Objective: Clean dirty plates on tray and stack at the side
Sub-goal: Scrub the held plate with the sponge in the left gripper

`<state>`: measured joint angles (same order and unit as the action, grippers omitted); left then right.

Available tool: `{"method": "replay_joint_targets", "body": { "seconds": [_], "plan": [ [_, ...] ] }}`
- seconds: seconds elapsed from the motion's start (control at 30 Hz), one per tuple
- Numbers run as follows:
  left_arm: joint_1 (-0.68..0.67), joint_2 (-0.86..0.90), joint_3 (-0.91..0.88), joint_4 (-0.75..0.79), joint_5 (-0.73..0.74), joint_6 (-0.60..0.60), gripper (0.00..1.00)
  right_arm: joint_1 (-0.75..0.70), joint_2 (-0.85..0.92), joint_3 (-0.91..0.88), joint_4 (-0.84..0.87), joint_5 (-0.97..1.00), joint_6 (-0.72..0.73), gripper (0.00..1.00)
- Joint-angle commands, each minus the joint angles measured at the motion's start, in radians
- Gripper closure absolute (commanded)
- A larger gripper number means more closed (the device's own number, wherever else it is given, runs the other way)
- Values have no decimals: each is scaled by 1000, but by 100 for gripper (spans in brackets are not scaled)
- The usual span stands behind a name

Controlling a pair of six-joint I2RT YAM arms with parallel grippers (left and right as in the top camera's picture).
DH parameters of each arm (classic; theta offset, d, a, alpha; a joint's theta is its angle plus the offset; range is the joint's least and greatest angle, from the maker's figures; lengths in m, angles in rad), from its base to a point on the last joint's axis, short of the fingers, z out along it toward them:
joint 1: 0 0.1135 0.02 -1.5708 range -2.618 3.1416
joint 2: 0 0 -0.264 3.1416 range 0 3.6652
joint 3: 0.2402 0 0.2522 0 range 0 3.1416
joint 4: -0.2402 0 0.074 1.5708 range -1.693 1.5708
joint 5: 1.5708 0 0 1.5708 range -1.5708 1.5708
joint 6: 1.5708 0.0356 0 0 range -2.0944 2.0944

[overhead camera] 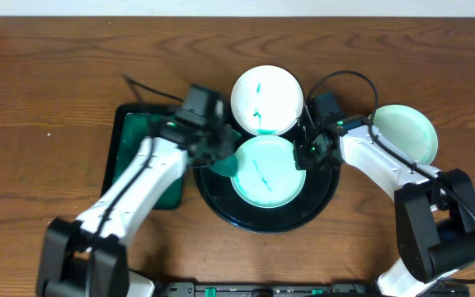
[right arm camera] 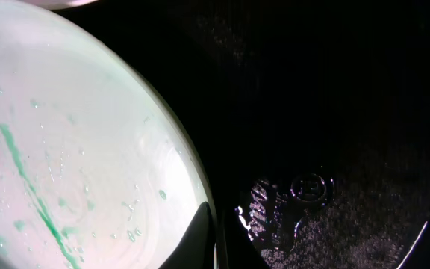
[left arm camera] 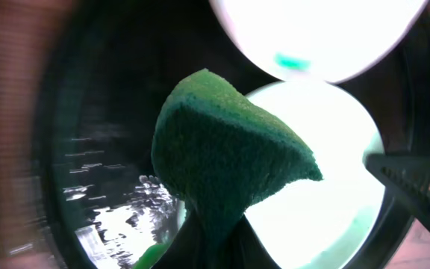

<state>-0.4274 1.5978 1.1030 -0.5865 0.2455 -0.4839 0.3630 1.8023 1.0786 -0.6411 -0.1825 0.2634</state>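
Wood table (overhead camera: 56, 66): left jaws clamp sponge (left arm camera: 222, 149) by streaked plate (overhead camera: 264, 172); right jaws at opposite rim, closure unclear.

Overhead and left wrist views: nothing legible. Right wrist view: the black tray (right arm camera: 364, 112) carries a moulded mark (right arm camera: 310, 187) on its floor, a small circle with a symbol inside. A curved line of raised lettering (right arm camera: 254, 205) sits just beside it. Glare and blur mean no letter or number can be read.
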Motion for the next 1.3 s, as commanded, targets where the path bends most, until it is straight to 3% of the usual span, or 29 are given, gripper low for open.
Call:
{"method": "replay_joint_targets", "body": {
  "seconds": [0.0,0.23,0.5,0.73,0.87,1.13,1.27],
  "plan": [
    [-71,135,-2,37,11,-132,93,-1,11,4,1,24,20,99],
    [-138,319,-2,261,335,-207,93,-1,11,4,2,24,20,99],
    [-220,448,-2,418,521,-254,93,-1,11,4,1,24,20,99],
    [-223,446,6,380,559,-251,93,-1,11,4,2,24,20,99],
    [-198,425,6,260,412,-304,93,-1,11,4,2,24,20,99],
    [-137,270,8,-32,-167,-364,93,-1,11,4,2,24,20,99],
    [-109,236,11,-91,-284,-364,93,-1,11,4,2,24,20,99]
  ]
}}
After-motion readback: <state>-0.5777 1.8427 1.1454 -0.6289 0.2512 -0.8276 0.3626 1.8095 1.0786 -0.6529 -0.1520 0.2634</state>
